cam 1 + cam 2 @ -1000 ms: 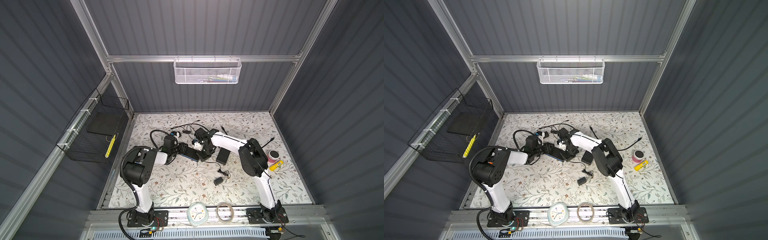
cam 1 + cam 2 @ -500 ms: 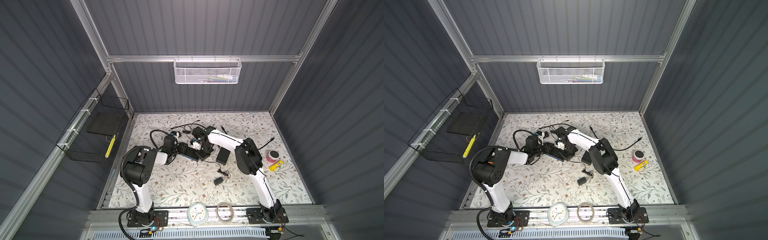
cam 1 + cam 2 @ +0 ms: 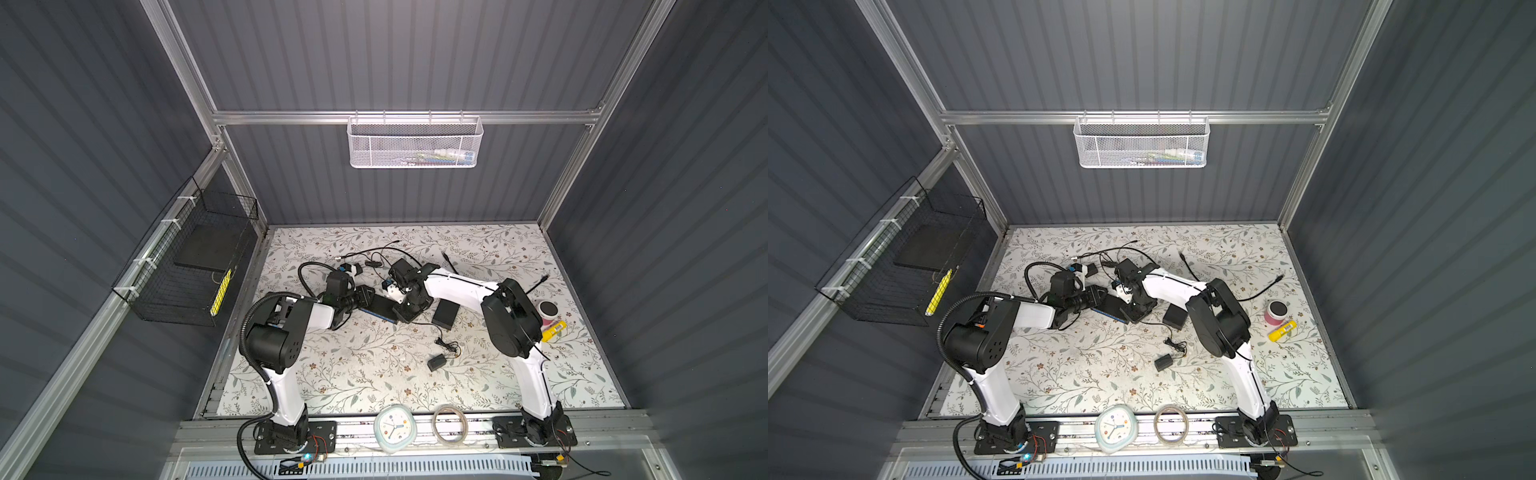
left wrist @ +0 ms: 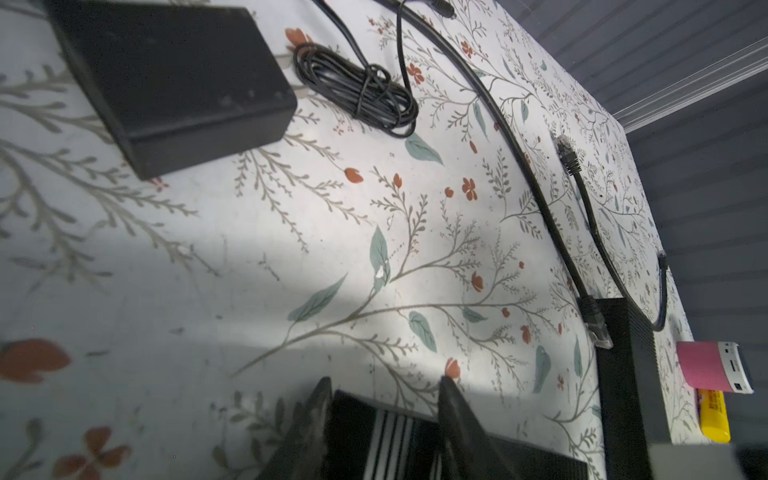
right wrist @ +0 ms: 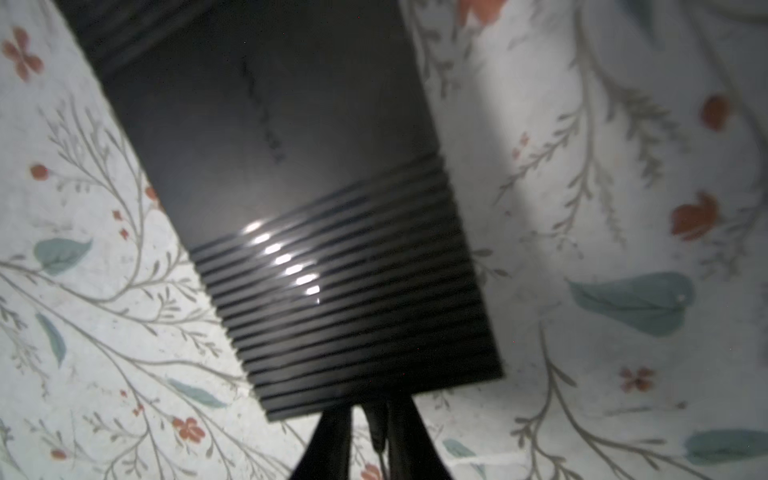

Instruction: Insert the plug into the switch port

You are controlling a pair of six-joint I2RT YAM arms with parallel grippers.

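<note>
Black plastic, ribbed towards its ends: the switch (image 5: 291, 199) lay flat on the floral table cover (image 5: 602, 174), about mid-table between the two arms in both top views.

We noted the left gripper (image 4: 384, 388) clamped across one ribbed end of the switch, bracing it against the table.

At the other short edge, the right gripper (image 5: 374, 407) had its jaws slightly parted around the thin dark plug (image 5: 376, 428). A sliver of table cover showed between the plug and one finger, so we read this as a released grip, not a pinch. The plug's tip met the switch's edge. The switch port itself was hidden under that edge, so we could not tell how deep the plug sat.

Step in hand, as we judged it: the end of the insertion, with the plug being let go.

Next move calls for a straight retreat of the right gripper along the cable's line, without dragging the plug sideways, while the left braces the switch. If the plug proves loose, it needs a re-grip and a square push.
</note>
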